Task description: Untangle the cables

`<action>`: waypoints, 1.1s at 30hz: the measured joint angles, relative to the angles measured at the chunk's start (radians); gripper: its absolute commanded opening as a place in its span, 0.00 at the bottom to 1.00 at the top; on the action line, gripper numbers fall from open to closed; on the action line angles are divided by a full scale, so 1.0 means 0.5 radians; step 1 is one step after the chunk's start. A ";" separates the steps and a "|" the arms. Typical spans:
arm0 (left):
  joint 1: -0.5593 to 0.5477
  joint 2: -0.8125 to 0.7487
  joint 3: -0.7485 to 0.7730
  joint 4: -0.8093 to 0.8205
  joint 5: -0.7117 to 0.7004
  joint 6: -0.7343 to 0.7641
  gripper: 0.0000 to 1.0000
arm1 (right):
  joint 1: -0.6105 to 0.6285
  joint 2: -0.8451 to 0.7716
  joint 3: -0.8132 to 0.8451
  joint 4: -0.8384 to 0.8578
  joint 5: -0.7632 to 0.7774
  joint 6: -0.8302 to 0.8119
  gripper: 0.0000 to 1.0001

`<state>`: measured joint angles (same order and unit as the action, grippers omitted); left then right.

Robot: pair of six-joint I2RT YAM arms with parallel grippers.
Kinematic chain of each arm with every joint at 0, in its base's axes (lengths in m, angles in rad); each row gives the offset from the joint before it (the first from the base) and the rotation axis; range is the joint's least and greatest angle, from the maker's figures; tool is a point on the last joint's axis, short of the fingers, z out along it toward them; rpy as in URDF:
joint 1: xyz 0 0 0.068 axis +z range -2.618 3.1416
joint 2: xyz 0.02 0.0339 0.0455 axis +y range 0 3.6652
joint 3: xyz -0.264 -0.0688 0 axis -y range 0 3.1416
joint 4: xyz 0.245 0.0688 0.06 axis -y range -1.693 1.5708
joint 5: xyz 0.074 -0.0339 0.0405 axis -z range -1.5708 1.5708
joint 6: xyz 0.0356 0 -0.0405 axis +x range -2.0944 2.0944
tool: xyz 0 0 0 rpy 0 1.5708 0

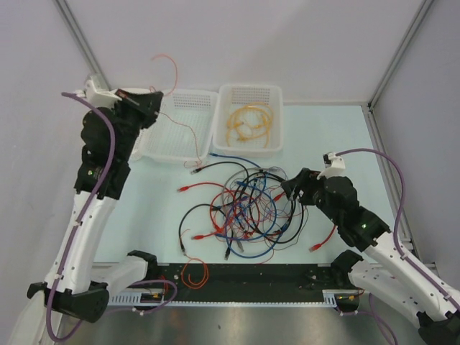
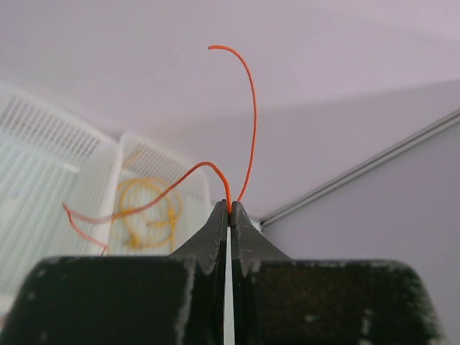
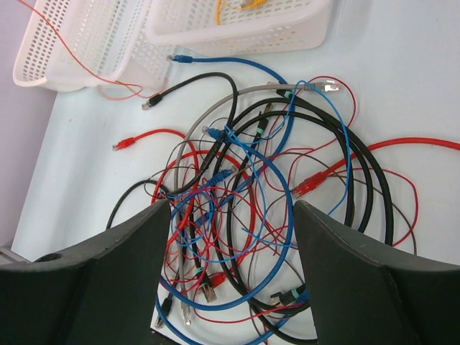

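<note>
A tangle of red, blue, black and grey cables [image 1: 244, 208] lies on the table's middle; it fills the right wrist view [image 3: 251, 194]. My left gripper [image 1: 153, 97] is raised above the left white basket [image 1: 172, 144] and is shut on a thin orange wire [image 2: 249, 108], pinched at the fingertips. The wire loops up [image 1: 172, 66] and trails down across that basket to its front edge. My right gripper [image 1: 290, 188] is open and empty, hovering over the right side of the tangle, wide apart in its wrist view [image 3: 231, 237].
A second white basket [image 1: 277, 122] at the back holds coiled yellow cables [image 1: 248, 122]. An orange loop [image 1: 194, 273] lies on the black strip at the near edge. A red cable end [image 1: 316, 246] lies right of the tangle.
</note>
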<state>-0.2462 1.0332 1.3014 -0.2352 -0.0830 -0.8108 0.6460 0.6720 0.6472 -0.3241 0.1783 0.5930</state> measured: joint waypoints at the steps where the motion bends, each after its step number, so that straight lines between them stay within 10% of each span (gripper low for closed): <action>1: 0.000 0.016 0.092 0.002 -0.008 0.007 0.00 | 0.000 -0.004 0.000 0.001 -0.001 0.000 0.73; 21: 0.012 1.064 1.634 -0.029 -0.076 0.217 0.00 | -0.015 -0.049 0.000 0.008 0.033 -0.095 0.74; 33: 0.159 1.424 1.545 0.013 -0.014 0.185 0.00 | -0.069 0.122 0.000 0.017 0.033 -0.162 0.74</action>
<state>-0.1669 1.7451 2.0739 -0.2287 -0.0902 -0.7185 0.6117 0.7330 0.6472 -0.3157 0.1947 0.5121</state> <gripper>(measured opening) 0.009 0.742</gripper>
